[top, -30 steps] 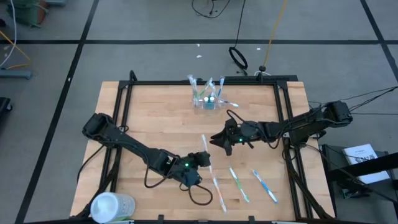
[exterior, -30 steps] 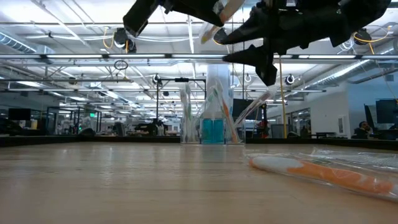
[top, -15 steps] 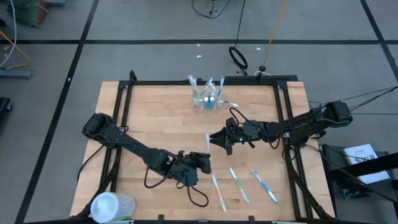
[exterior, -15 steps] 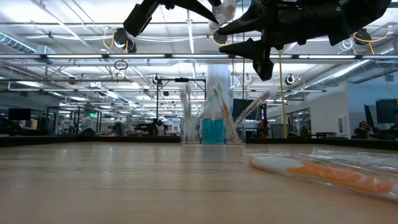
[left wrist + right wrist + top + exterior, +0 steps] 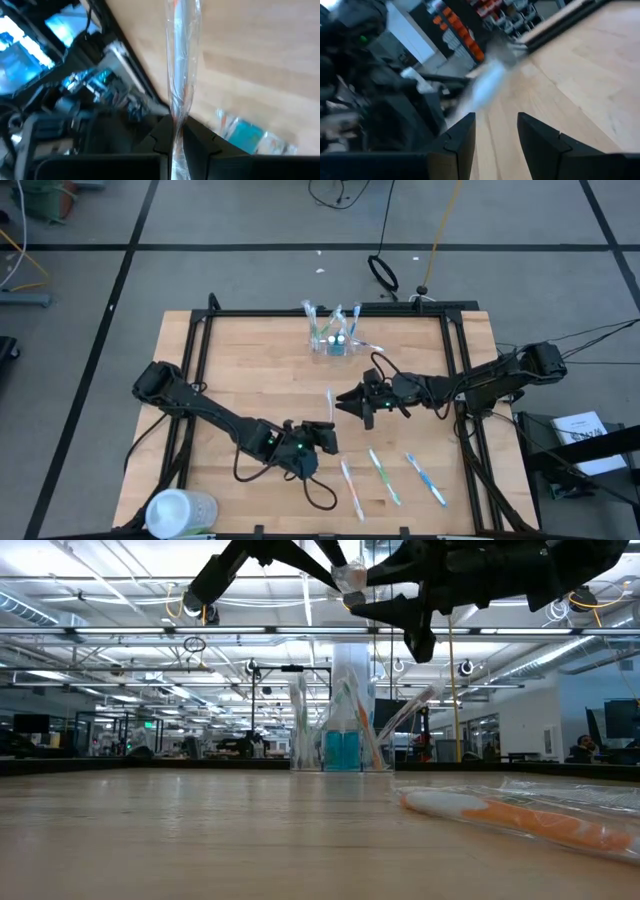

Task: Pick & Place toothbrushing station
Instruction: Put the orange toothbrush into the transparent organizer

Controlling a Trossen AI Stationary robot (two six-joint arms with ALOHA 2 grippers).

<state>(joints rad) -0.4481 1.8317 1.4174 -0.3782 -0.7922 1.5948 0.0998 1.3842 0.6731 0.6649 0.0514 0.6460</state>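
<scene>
The clear cup [image 5: 335, 342] stands at the table's far middle with several toothbrushes and blue tubes in it; it also shows in the low view [image 5: 342, 745]. My left gripper [image 5: 323, 436] is near the table's middle, shut on a wrapped toothbrush [image 5: 330, 405] held off the table. The brush's free end points toward the far edge. My right gripper [image 5: 346, 402] is open just to the right of that free end, and the brush shows blurred ahead of its fingers [image 5: 487, 82]. Three more wrapped toothbrushes [image 5: 385, 477] lie flat on the table's near right. My left gripper pinches the wrapped toothbrush between its two fingers, on the wrapper's part [image 5: 176, 125] near one end. The long rest of the brush [image 5: 182, 45] reaches out past the fingertips, crosswise to the fingers. The brush is lifted clear of the table [image 5: 350, 578].
A whitish translucent round container [image 5: 180, 510] lies at the near left corner. A black frame [image 5: 200, 330] runs along the table's left, far and right edges. One wrapped toothbrush with orange on it [image 5: 520, 818] lies close to the low camera. Bare wood [image 5: 250, 375] lies left of the cup.
My left gripper has kept its hold on the wrapped toothbrush, whose free end still points toward the far edge. My right gripper has edged up and a little toward the table's left, staying open.
</scene>
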